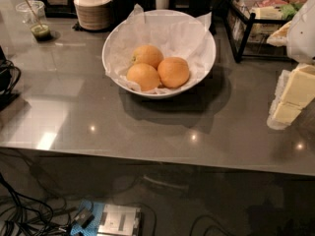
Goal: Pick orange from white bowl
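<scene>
The white bowl sits at the middle back of the grey counter and is lined with crinkled white paper. Three oranges lie in it. Two are evenly deep orange, one at the front left and one at the front right. A paler orange with a dark spot on its left side lies behind them. My gripper, pale yellow and white, hangs at the right edge of the view. It is well to the right of the bowl, above the counter and apart from the oranges.
A stack of small beige bowls stands behind the bowl at the left, with dark containers beside it. A plastic cup with green sauce is at the far left. A black wire rack is at the back right. Cables lie on the floor below the counter's front edge.
</scene>
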You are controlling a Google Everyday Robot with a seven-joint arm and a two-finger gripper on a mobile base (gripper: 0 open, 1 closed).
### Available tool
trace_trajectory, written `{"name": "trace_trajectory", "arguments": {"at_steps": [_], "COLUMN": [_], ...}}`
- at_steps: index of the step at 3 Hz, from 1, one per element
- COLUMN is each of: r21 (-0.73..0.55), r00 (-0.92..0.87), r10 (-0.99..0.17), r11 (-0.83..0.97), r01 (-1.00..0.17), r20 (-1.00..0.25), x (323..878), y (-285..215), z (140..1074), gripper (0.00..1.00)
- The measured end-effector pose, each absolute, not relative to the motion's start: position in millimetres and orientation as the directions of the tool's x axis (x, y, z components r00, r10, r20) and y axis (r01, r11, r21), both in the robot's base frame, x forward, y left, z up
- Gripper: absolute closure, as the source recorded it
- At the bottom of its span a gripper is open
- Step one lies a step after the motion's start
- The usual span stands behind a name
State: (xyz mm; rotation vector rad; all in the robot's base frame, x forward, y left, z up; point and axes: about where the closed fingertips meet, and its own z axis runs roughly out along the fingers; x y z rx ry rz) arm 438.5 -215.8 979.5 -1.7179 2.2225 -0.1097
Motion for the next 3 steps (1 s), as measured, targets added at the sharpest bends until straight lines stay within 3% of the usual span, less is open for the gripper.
{"name": "trace_trajectory", "arguments": {"at_steps": [2, 3], "r21": [-0.231, -0.212], "r00": [-0.193, -0.058], "r10": [-0.948, -0.931], "r11": [0.252, 0.142], "r01": [-0.940, -0.967], "r20": [-0.252, -0.359], "x": [445, 465], "y": [-206, -158], "z": [971, 957], "gripper": [0.00, 0.00]}}
